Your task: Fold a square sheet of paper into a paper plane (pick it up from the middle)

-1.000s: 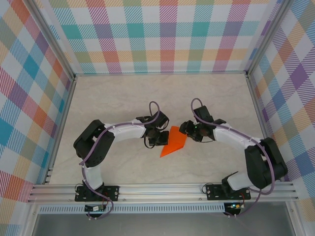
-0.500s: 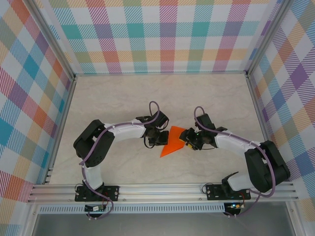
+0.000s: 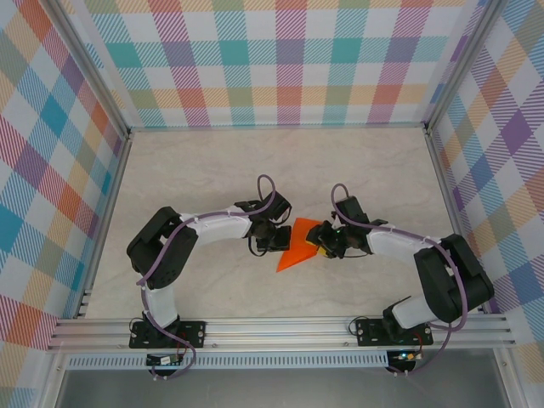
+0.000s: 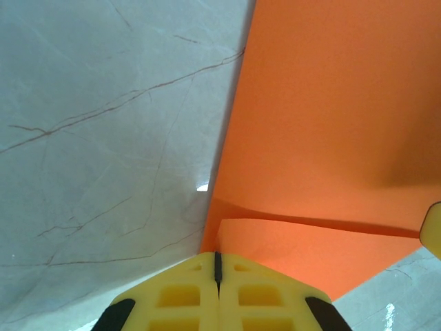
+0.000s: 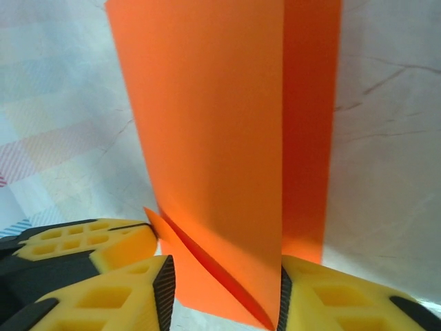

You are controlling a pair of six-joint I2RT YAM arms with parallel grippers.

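Placement: sheet of paper (image 3: 297, 248), already partly folded, lies on the worktop (image 3: 204, 170) between the two claws, nearer the arm bases than the far wall.
Long axis: diagonal in the top view, from a broad end at far right down to a pointed tip at near left.
Left claw (image 3: 272, 239): pressed together, tips at the sheet's left edge. In its wrist view the paper spreads ahead and to the right of the fingertips (image 4: 217, 272), with a small folded flap just in front of them. Whether a layer is caught between the tips cannot be told.
Right claw (image 3: 326, 241): spread, at the sheet's right edge. In its wrist view a raised fold of the paper stands in the gap between the fingers (image 5: 103, 296). Whether the pads press on it cannot be told.
Nearer arm: neither; both are at the sheet, on opposite sides.
Deciding relation: the raised fold sits straight ahead inside the right claw's gap, so a squeeze there would likely take it while the left claw steadies the other edge.
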